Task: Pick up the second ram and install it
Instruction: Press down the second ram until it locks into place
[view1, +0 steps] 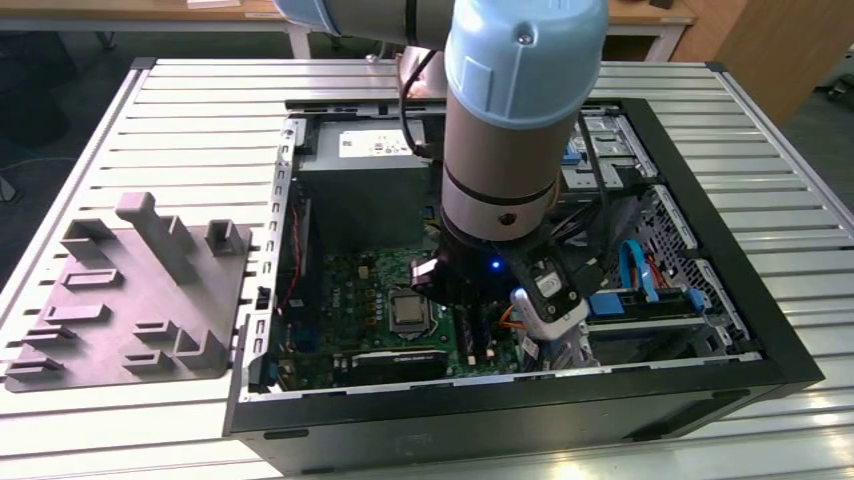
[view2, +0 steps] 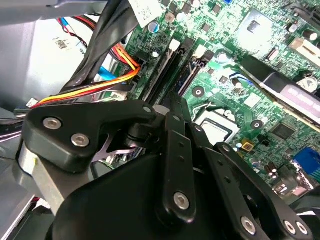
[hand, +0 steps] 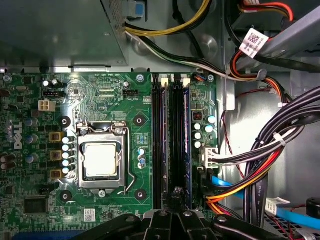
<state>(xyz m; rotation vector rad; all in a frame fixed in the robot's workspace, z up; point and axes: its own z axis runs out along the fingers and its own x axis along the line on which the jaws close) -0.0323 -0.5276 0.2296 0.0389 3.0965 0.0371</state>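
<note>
The second ram (hand: 185, 135) is a thin blue-green stick standing on edge in one of the black memory slots (hand: 159, 140) of the green motherboard (hand: 100, 100). In the second wrist view the second ram (view2: 186, 76) runs toward the black fingers. My gripper (hand: 176, 196) is shut, its fingertips together right over the near end of the slots. I cannot tell whether they touch the stick. In the exterior view my gripper (view1: 463, 305) is low inside the open computer case (view1: 694, 390), and the arm hides the far part of the slots.
A grey plastic tray (view1: 127, 290) with upright tabs lies outside the case on the exterior view's left. A processor socket (hand: 100, 161) sits beside the slots. Bundled cables (hand: 260, 165) crowd the other side. A power supply (view1: 367, 150) fills the case's far end.
</note>
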